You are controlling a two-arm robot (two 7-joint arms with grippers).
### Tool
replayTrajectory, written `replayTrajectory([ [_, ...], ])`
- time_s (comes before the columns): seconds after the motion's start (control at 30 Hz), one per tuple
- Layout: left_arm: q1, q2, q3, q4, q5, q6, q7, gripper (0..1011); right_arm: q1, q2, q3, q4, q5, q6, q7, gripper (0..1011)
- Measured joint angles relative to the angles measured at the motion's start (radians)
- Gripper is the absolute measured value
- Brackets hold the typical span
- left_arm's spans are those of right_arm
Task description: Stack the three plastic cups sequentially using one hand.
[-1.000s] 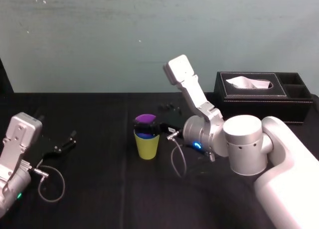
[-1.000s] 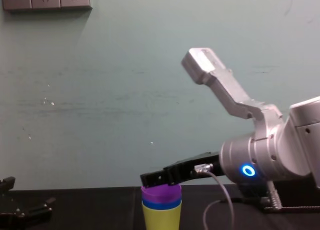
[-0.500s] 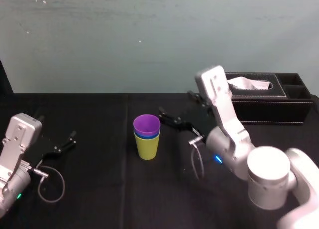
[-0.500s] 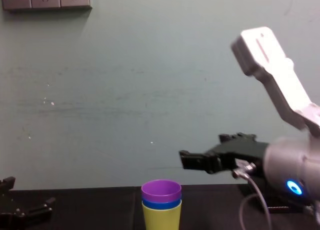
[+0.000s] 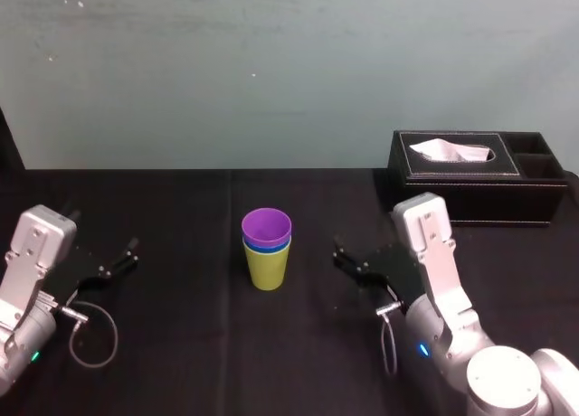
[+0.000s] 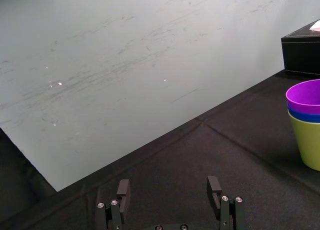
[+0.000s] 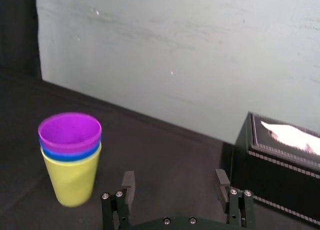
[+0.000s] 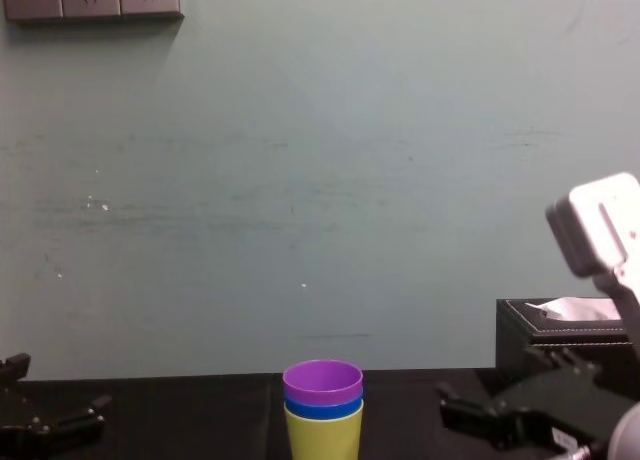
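The three plastic cups stand nested in one upright stack (image 5: pixel 267 250) mid-table: yellow-green (image 5: pixel 268 267) at the bottom, blue (image 5: pixel 267 245) inside it, purple (image 5: pixel 267 226) on top. The stack (image 8: pixel 323 410) also appears in the chest view, the right wrist view (image 7: pixel 70 157) and the left wrist view (image 6: pixel 306 122). My right gripper (image 5: pixel 348 261) is open and empty, low over the table to the right of the stack and apart from it; its fingers (image 7: pixel 128 182) point toward the wall. My left gripper (image 5: pixel 127 252) is parked open at the table's left side.
A black tissue box (image 5: pixel 479 175) with a white tissue stands at the back right, behind my right arm. The table (image 5: pixel 181 344) is covered in black cloth. A pale green wall (image 8: pixel 300 180) closes the back. A cable loop (image 5: pixel 90 335) lies by the left arm.
My right gripper has drawn back from over the cup stack, moving right and down toward the robot. The purple cup stays nested on top. The left arm has not moved.
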Motion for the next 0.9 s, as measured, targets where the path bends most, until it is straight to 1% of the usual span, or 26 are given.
replayTrajectory([
  [0.27,0.000,0.000,0.000,0.000,0.000,0.000,0.000,1000,-0.010,-0.018,0.005,0.031,-0.044,0.007,-0.022,1003],
  [0.9,0.000,0.000,0.000,0.000,0.000,0.000,0.000,1000,-0.009,-0.015,0.004,0.029,-0.037,0.007,-0.020,1003],
])
